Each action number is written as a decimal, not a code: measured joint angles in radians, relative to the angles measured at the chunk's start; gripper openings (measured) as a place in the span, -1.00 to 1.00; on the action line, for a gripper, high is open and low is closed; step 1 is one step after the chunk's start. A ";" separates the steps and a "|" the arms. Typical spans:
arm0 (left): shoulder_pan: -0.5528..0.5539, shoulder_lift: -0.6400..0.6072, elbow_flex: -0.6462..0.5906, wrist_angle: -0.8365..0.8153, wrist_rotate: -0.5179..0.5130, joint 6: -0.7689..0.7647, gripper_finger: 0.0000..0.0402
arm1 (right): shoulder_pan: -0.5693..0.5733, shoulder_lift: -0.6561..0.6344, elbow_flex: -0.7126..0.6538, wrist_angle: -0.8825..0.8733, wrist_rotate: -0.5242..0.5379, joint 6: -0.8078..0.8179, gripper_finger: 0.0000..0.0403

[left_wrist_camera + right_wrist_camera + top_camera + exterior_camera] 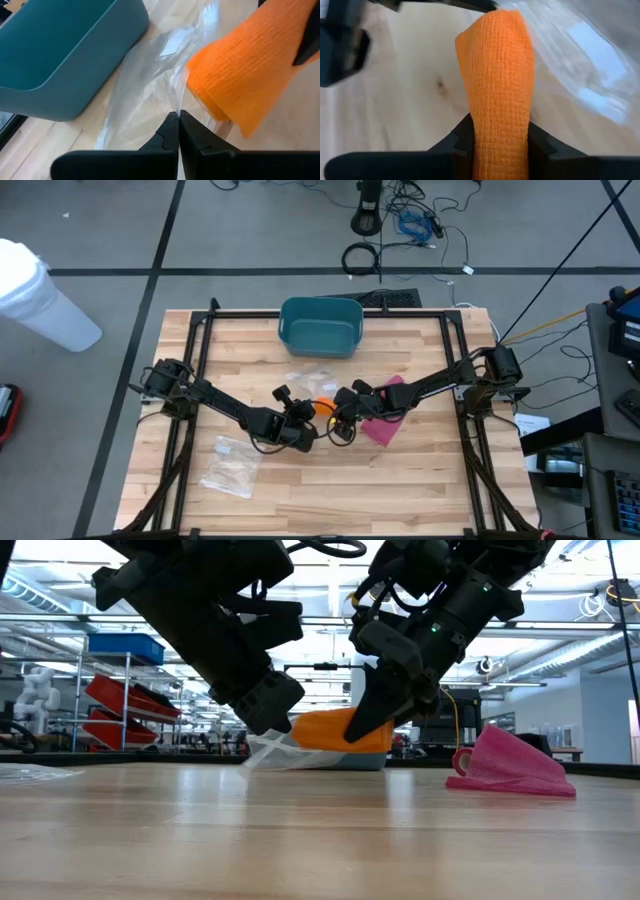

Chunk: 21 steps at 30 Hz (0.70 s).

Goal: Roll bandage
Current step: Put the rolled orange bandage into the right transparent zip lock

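Right end effector [501, 150] clamped on orange woven elastic bandage [497, 85], fabric pinched between both fingers, lifted just above the light wooden slatted bench [420, 480] near its middle. Left end effector [178, 131] fully closed, fingertips pinching the edge of a clear crinkled plastic wrapper [145, 95], which touches the orange bandage's other end. Both end effectors close together at bench centre, bandage between them; wrapper trailing down to the bench surface in the low view.

Just beside the right end effector: pink woven bandage [510, 765], partly rolled, lying on the bench. Behind the centre, near the far edge: teal rectangular plastic bin [320, 325], upright. Near the front left: second clear plastic bag [232, 465], flat on the bench, well apart from both end effectors
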 joint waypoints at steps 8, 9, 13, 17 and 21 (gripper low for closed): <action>-0.005 0.000 0.000 0.028 0.007 0.003 -1.00 | -0.016 0.000 0.000 -0.003 0.032 0.029 -0.57; -0.005 0.000 0.000 0.035 0.006 0.004 -1.00 | -0.016 0.000 0.000 -0.003 0.032 0.030 -0.57; -0.005 0.000 0.000 0.057 0.007 0.004 -1.00 | -0.016 0.007 0.000 0.021 0.032 0.032 -0.57; -0.005 0.000 0.000 0.069 0.008 0.006 -1.00 | -0.014 0.029 0.000 0.022 0.023 0.035 -0.57; -0.004 -0.002 0.012 0.085 0.009 0.013 -1.00 | -0.013 0.060 0.000 0.031 -0.005 0.035 -0.57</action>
